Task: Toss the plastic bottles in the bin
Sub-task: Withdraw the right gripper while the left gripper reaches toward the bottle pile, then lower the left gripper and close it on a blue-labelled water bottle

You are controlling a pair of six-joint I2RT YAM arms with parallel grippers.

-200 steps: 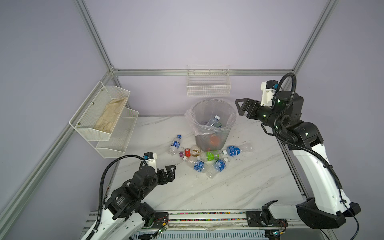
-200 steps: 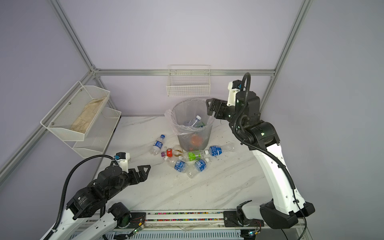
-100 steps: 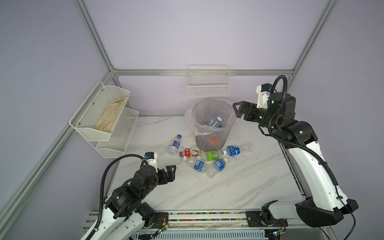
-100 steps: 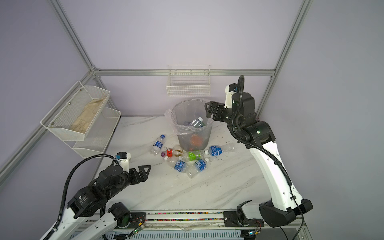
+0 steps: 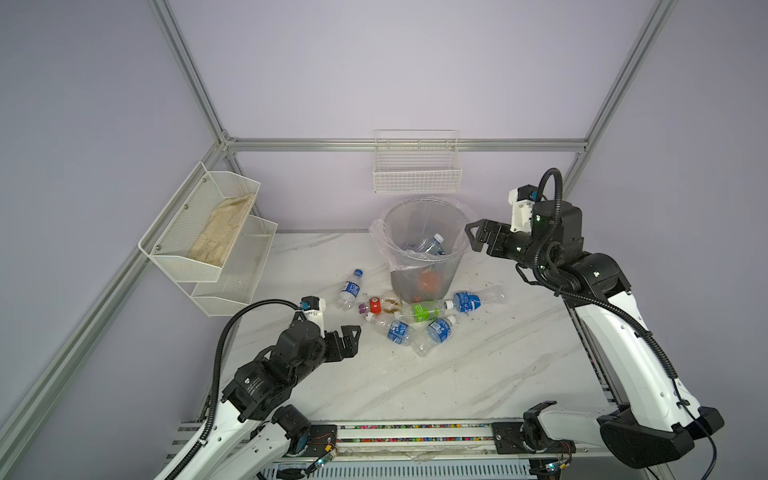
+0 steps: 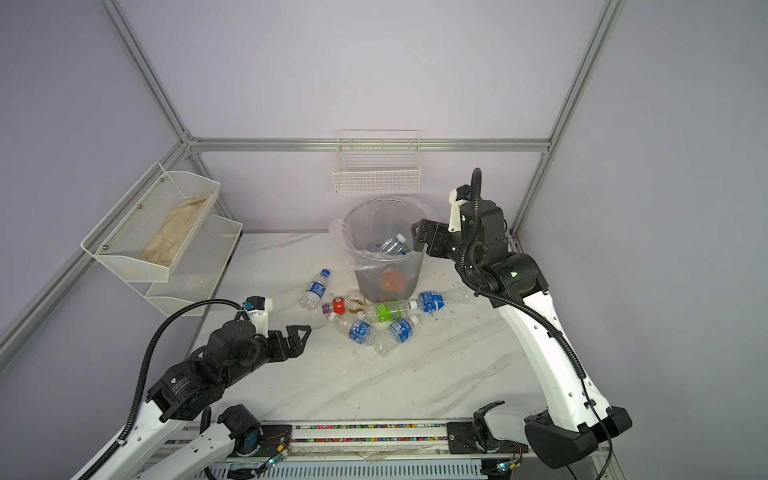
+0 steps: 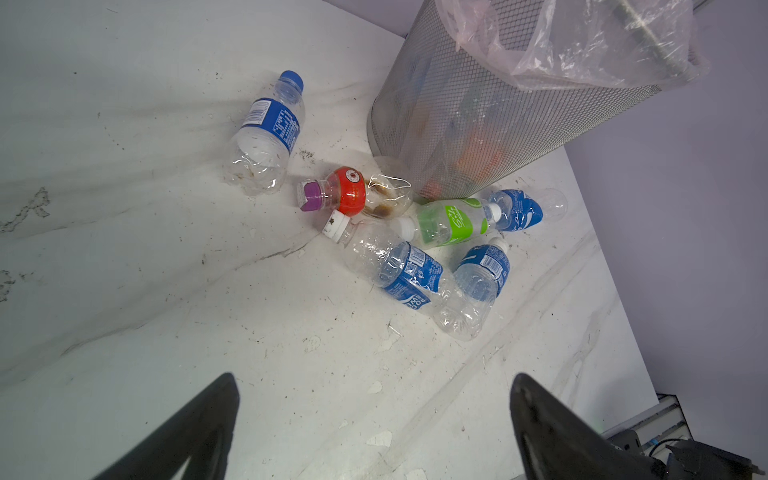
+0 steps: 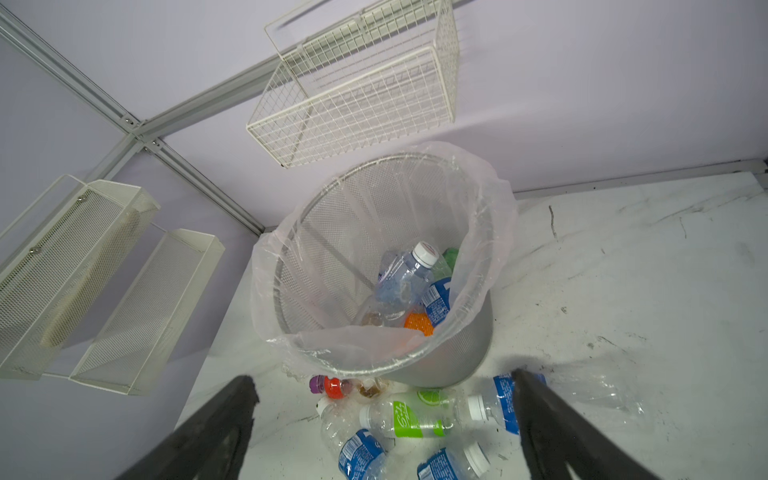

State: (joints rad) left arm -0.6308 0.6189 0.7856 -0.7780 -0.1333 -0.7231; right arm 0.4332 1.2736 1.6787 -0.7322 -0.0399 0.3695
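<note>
The grey mesh bin (image 5: 440,274) (image 6: 399,282) (image 8: 457,353) with a clear liner stands at the back of the table, and several plastic bottles (image 8: 409,274) lie inside it. Several more lie on the table in front of it: a green-label one (image 5: 422,311) (image 7: 451,220), a red-label one (image 5: 376,305), and blue-label ones (image 5: 395,330) (image 7: 266,133). My right gripper (image 5: 471,237) (image 6: 415,237) (image 8: 382,376) hangs open and empty beside the bin's right rim. My left gripper (image 5: 352,340) (image 6: 303,338) (image 7: 374,378) is open and empty, well above the table, left of the pile.
A white wire basket (image 5: 417,174) hangs on the back wall above the bin. A two-tier white mesh shelf (image 5: 208,241) juts from the left wall. The table's right edge runs close beside the right arm (image 5: 615,324).
The right gripper has come down, closer to the bin's rim, still open. The left arm has hardly moved.
</note>
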